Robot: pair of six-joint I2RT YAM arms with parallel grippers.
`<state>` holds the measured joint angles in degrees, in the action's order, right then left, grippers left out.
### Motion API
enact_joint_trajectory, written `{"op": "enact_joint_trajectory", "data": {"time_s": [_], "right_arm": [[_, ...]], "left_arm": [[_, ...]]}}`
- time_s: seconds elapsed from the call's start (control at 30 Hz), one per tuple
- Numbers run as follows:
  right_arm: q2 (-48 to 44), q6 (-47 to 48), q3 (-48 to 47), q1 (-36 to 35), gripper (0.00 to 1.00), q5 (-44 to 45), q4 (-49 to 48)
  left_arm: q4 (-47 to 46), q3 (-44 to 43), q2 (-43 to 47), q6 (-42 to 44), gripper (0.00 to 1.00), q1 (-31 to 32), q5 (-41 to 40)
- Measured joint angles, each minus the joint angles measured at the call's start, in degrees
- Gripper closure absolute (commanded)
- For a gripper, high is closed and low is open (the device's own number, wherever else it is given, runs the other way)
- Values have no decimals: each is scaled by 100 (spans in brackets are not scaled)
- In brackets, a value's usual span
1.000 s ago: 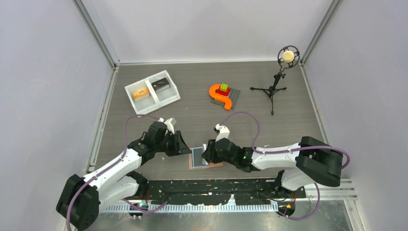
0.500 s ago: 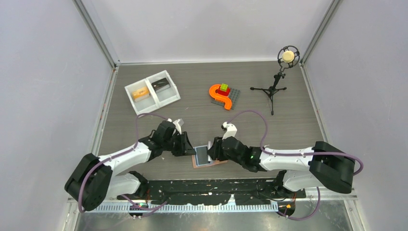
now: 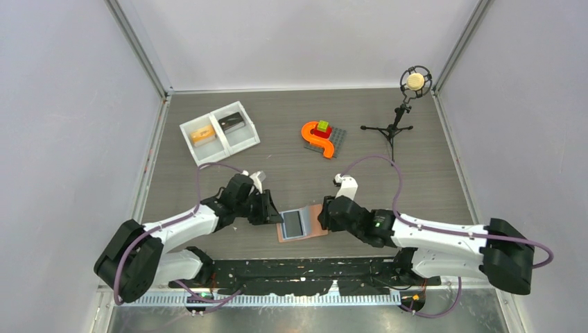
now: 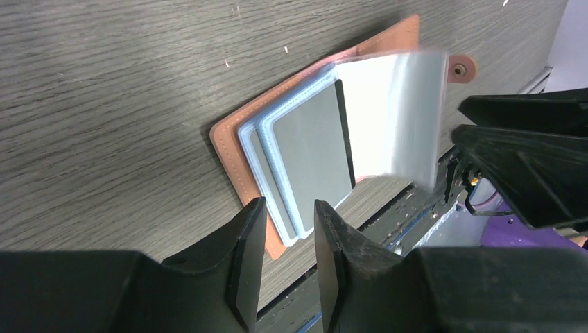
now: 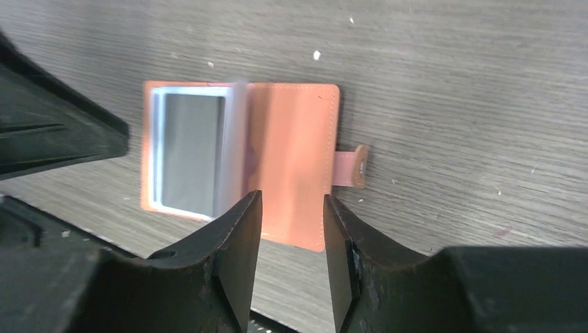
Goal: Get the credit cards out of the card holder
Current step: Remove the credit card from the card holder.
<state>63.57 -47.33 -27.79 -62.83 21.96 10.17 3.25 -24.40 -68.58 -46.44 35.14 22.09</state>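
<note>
Our right gripper (image 3: 323, 216) backed off; both jaws hung ajar, empty, before the opened card holder (image 3: 314, 229); we next had to pinch a credit card (image 3: 294, 222).

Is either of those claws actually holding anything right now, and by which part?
Nothing, it seems: the left gripper and the right gripper hover, jaws apart and empty, at the open card holder.

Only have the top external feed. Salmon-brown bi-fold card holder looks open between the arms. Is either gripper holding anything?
Observer: No. The left wrist view shows the left gripper with jaws parted and nothing between them.
Operator: Right one?
Observer: The right gripper is parted and empty too.
Operator: Any card out yet?
Observer: Not yet. A dark grey card sits tucked in the salmon-brown card holder.
</note>
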Motion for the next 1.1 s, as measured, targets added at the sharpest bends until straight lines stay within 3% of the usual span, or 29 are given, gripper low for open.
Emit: {"op": "enact_joint_trajectory", "data": {"time_s": [0.23, 0.4, 0.67, 0.93, 1.1], "right_arm": [[-918, 138, -302, 2, 62, -201, 140], [-769, 293, -409, 2, 66, -621, -251], [133, 299, -608, -33, 68, -1320, -922], [1464, 111, -1506, -501, 68, -1305, -1036], [2365, 33, -2070, -678, 68, -1209, -1003]], "left_arm": [[26, 0, 332, 7, 66, 48, -2], [11, 0, 439, -13, 66, 125, -2], [146, 0, 503, -125, 67, 129, -199], [1222, 2, 1985, -229, 64, 129, -1499], [1646, 52, 2468, -295, 64, 129, -1945]]}}
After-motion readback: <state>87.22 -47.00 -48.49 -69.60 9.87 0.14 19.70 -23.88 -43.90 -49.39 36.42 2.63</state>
